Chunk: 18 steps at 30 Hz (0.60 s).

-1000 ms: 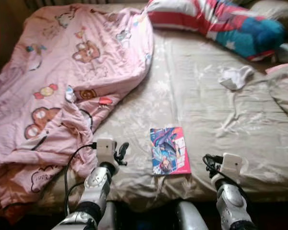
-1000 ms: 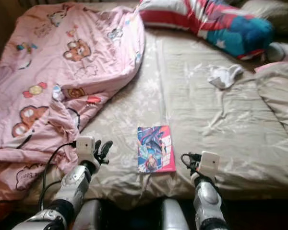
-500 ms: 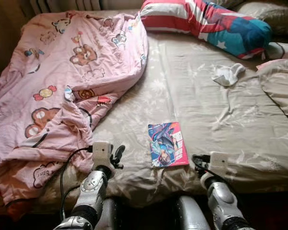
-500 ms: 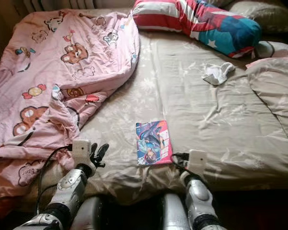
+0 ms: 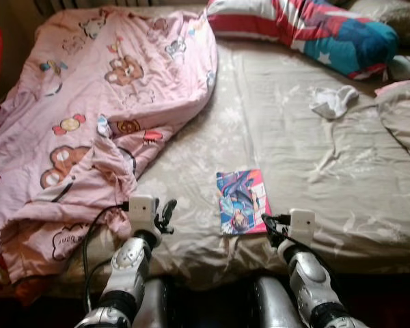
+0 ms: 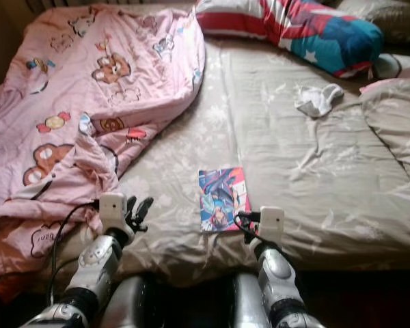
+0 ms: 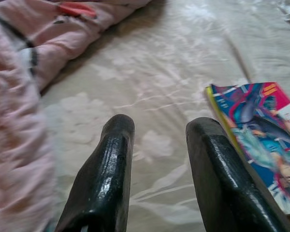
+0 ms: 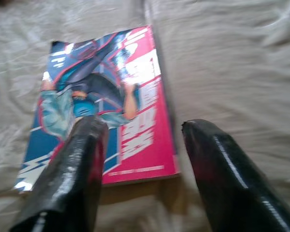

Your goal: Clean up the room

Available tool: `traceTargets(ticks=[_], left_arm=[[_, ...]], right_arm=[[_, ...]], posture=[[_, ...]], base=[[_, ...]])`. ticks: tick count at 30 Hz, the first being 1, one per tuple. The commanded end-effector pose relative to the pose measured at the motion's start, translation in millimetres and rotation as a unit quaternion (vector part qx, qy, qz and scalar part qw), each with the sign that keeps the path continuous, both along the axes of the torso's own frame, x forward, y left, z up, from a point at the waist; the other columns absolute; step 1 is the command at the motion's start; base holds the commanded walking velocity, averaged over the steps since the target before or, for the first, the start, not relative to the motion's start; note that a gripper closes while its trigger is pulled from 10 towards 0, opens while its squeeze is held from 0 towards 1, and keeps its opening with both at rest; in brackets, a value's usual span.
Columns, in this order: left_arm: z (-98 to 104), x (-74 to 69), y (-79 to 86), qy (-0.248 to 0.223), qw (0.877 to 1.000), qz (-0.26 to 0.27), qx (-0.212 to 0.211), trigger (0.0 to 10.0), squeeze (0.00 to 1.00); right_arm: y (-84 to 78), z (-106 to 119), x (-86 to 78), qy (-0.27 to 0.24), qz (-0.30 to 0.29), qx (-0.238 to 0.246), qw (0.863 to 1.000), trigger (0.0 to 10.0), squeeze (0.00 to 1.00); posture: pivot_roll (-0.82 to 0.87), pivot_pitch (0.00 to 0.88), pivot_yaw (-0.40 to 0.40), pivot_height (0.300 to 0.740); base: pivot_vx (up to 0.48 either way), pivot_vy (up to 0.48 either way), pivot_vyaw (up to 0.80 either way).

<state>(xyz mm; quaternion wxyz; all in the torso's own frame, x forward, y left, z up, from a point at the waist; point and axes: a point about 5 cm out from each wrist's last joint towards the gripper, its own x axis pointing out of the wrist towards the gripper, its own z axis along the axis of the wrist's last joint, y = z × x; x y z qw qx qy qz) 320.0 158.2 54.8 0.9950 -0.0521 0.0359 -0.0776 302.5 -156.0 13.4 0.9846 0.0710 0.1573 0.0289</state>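
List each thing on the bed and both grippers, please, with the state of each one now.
Book: flat on the sheet, closed, cover up.
Blanket: crumpled over the robot's left side of the bed.
Pillow: lying across the head of the bed.
White cloth: crumpled on the sheet.
Sheet: wrinkled.
Left gripper: open, empty, above the sheet beside the book.
Right gripper: open, empty, over the book's near corner.

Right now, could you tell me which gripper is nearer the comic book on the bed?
Right. The right gripper straddles the comic book's near corner; the left gripper hovers off to its left, beside the pink blanket.
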Motion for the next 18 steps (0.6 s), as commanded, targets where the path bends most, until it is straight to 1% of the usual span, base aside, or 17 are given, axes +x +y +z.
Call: traceTargets(ticks=[1, 2, 7, 8, 9, 10, 11, 14, 18], left_arm=[[-7.1, -6.5, 5.7, 0.015, 1.0, 0.006, -0.002, 10.0, 0.0], [-5.8, -7.3, 7.1, 0.01, 1.0, 0.008, -0.001, 10.0, 0.0], [3.5, -5.5, 11.4, -0.008, 1.0, 0.015, 0.0, 10.0, 0.0], [7.4, -4.3, 12.8, -0.015, 1.0, 0.017, 0.001, 10.0, 0.0], [9.7, -3.4, 13.5, -0.019, 1.0, 0.018, 0.001, 10.0, 0.0], [9.7, -3.4, 13.5, -0.019, 1.0, 0.018, 0.001, 10.0, 0.0], [11.8, -3.2, 14.3, -0.023, 1.0, 0.019, 0.002, 10.0, 0.0], [19.9, -1.4, 17.5, -0.034, 0.999, 0.023, 0.005, 10.0, 0.0], [26.8, -5.4, 20.3, -0.046, 0.999, 0.024, 0.008, 10.0, 0.0]], right_arm=[[2.5, -5.1, -4.2, 0.012, 0.004, -0.002, 1.0, 10.0, 1.0], [2.2, -4.6, -4.0, 0.009, 0.001, -0.007, 1.0, 10.0, 1.0], [2.6, 3.0, 3.1, -0.004, -0.011, 0.007, 1.0, 10.0, 1.0], [2.7, 7.3, 7.2, -0.011, -0.015, 0.01, 1.0, 10.0, 0.83], [2.9, 10.0, 9.7, -0.015, -0.016, 0.01, 1.0, 10.0, 0.4], [2.9, 10.0, 9.7, -0.015, -0.016, 0.01, 1.0, 10.0, 0.4], [3.1, 12.0, 11.5, -0.018, -0.018, 0.009, 1.0, 10.0, 0.0], [3.0, 18.3, 18.4, -0.02, -0.025, 0.005, 0.999, 10.0, 0.0], [3.3, 21.8, 22.5, -0.019, -0.023, 0.013, 0.999, 10.0, 0.0]], posture=[[-0.04, 0.301, 0.029, 0.619], [-0.04, 0.307, 0.029, 0.619], [-0.01, 0.357, 0.033, 0.619], [-0.01, 0.37, 0.035, 0.619], [0.0, 0.376, 0.037, 0.619], [0.0, 0.376, 0.037, 0.619], [0.0, 0.385, 0.04, 0.619], [0.02, 0.408, 0.046, 0.619], [0.03, 0.431, 0.051, 0.619]], base=[[0.0, 0.0, 0.0], [0.0, 0.0, 0.0], [0.0, 0.0, 0.0], [0.0, 0.0, 0.0], [0.0, 0.0, 0.0], [0.0, 0.0, 0.0], [0.0, 0.0, 0.0], [0.0, 0.0, 0.0], [0.0, 0.0, 0.0]])
